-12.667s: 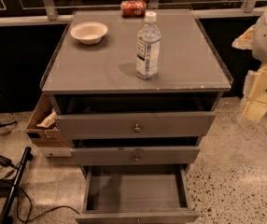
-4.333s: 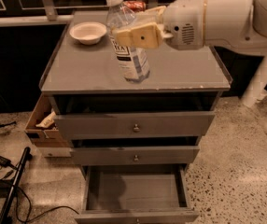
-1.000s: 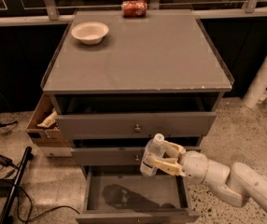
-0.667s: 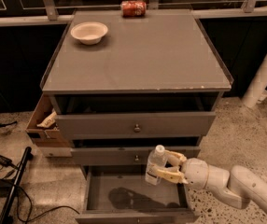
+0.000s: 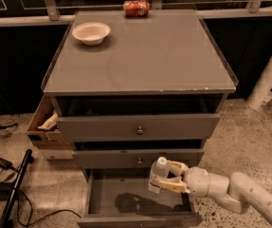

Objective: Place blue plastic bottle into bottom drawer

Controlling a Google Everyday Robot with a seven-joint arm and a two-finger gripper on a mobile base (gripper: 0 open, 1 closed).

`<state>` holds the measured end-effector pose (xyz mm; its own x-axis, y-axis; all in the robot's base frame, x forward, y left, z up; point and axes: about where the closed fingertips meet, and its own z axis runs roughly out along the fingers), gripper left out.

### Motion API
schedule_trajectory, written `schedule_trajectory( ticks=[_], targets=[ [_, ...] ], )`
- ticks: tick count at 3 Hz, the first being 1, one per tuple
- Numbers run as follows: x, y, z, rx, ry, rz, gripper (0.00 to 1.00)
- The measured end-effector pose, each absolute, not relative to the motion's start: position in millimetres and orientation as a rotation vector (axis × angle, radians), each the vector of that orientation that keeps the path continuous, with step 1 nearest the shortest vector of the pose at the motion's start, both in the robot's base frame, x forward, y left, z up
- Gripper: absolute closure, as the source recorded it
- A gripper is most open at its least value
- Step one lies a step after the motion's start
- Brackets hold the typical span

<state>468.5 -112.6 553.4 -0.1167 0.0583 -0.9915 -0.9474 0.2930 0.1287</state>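
Camera view: gripper (image 5: 168,177) clamped on the blue plastic bottle (image 5: 157,175). The bottle is upright, cap up, over the right part of the open bottom drawer (image 5: 105,194), apparently not yet resting on its floor. Judged: pick-up and carry done; lowering into the drawer and letting go remain. Bowl (image 5: 91,33) and red can (image 5: 136,8) sit on the cabinet top (image 5: 145,61), well apart.
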Motion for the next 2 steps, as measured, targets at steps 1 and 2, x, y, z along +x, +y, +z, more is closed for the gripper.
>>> schedule_trajectory(
  ticks=[1, 2],
  targets=[
    [470, -110, 500, -0.973, 1.329, 1.129, 1.00],
    [476, -102, 452, -1.038, 1.257, 1.183, 1.00]
  ],
)
